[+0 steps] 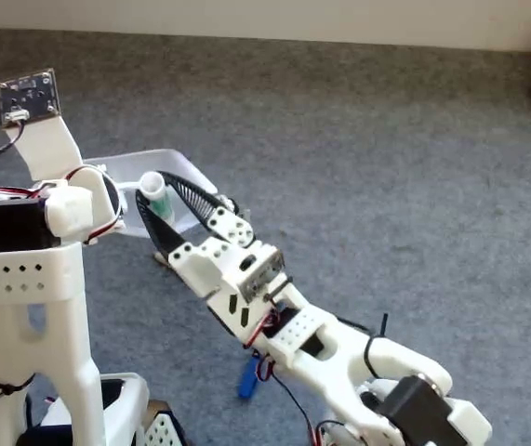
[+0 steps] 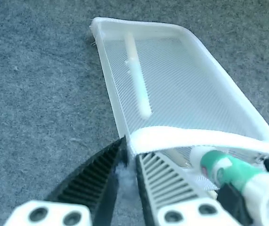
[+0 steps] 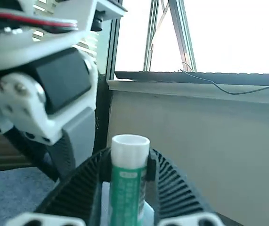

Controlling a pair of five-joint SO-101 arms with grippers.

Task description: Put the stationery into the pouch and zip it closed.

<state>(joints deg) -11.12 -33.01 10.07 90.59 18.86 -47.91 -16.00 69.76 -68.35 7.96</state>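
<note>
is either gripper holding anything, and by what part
The right gripper clamps the glue stick around its green body, below the white cap. The left gripper pinches the pouch at its open rim.

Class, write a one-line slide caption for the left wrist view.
Left claw pinches the pouch rim while the right claw holds a glue stick at its opening.

Glue stick (image 3: pixel 128 179) at open mesh pouch (image 2: pixel 172 80)
</note>
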